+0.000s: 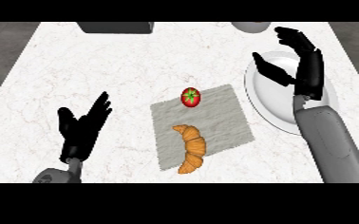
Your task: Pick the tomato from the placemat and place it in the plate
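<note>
A red tomato [191,97] with a green stem sits at the far left part of the grey placemat [224,114]. The white plate [270,99] lies to the right of the placemat. My right hand [301,59] hovers over the plate, open, with fingers curved and thumb spread, well right of the tomato and holding nothing. My left hand [82,126] rests open at the lower left, fingers up, far from the placemat.
A golden croissant [191,147] lies on the placemat's near part, below the tomato. A dark grey box [116,27] sits at the counter's far edge, and a pale bowl-like object [251,26] shows at the far right.
</note>
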